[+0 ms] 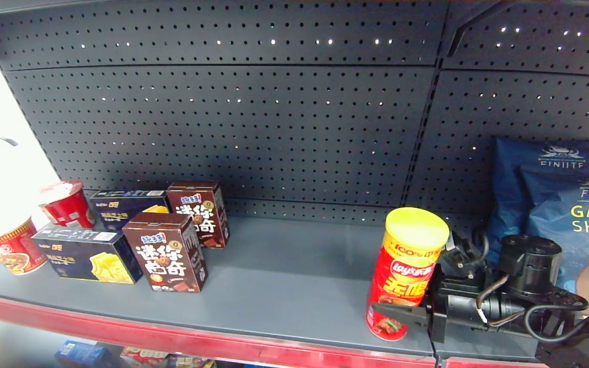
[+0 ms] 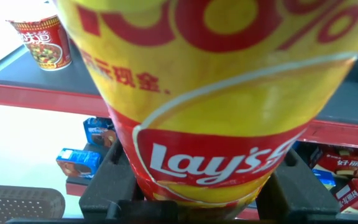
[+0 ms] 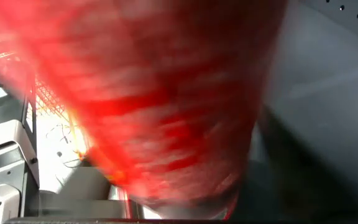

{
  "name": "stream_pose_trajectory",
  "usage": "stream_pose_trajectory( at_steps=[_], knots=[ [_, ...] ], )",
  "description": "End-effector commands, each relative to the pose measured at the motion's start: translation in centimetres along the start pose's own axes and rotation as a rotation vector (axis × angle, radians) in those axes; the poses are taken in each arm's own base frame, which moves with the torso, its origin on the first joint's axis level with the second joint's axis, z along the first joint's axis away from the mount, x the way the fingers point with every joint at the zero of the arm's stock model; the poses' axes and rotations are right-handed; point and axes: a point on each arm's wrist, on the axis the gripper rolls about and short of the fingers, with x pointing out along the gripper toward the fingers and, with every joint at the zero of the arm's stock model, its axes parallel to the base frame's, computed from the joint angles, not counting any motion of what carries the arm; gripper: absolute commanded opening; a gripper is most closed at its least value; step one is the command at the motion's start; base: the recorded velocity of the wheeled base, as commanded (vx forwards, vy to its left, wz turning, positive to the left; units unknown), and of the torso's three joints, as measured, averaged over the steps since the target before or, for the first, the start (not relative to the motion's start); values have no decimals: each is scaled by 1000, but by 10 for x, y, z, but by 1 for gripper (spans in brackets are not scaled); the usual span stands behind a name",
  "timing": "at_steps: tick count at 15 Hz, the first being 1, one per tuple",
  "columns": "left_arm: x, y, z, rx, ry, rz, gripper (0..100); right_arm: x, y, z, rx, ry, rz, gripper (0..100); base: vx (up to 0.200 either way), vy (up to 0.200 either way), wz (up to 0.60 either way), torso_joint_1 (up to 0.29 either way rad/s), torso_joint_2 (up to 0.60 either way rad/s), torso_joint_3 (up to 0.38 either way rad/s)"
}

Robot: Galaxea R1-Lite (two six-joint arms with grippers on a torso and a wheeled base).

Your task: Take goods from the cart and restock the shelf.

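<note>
Yellow and red cardboard sits clamped between the dark fingers of the left gripper [image 2: 205, 190]. This left can [image 2: 216, 112] is held in front of the shelf [image 2: 42, 102], with the red front edge showing behind it. At the far left of the grey board stand two red noodle cups, one near the front [image 1: 10, 248] and one farther back [image 1: 67, 204]. Just beside them come two dark blue boxes [image 1: 87, 255] [image 1: 126, 204], then two brown boxes [image 1: 166, 253] [image 1: 200, 212], each pair with one box in front and one behind. The black pegboard [image 1: 253, 133] rises behind a bare stretch of board in the middle. Past that stretch is the right can [image 1: 407, 266], red with a yellow lid. It rests on the shelf close to the front edge and leans a little. The right gripper [image 1: 394, 312] is letting go of it low down, with one black finger across the front of the can and the other hidden behind it. The right wrist view shows the same can as a red blur against the grey board. At the far right, two blue snack bags [image 1: 575, 220] [image 1: 529, 163] stand against the pegboard, just behind the arm.
</note>
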Motion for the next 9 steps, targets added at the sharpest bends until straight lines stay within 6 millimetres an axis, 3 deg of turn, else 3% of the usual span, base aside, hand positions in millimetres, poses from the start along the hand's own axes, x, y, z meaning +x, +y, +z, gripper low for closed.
stream_pose_trajectory(
  at_steps=[1, 5, 9],
  knots=[
    [0, 0, 0, 0, 0, -1, 0, 0, 1, 0, -1, -1, 3, 100, 0, 0, 0, 0, 0, 0],
    [-1, 0, 2, -1, -6, 0, 0, -13, 9, 8, -21, -22, -12, 100, 0, 0, 0, 0, 0, 0],
    [-2, 0, 2, -2, -14, 3, 0, -57, 40, 28, -66, -77, -100, 100, 0, 0, 0, 0, 0, 0]
  ],
)
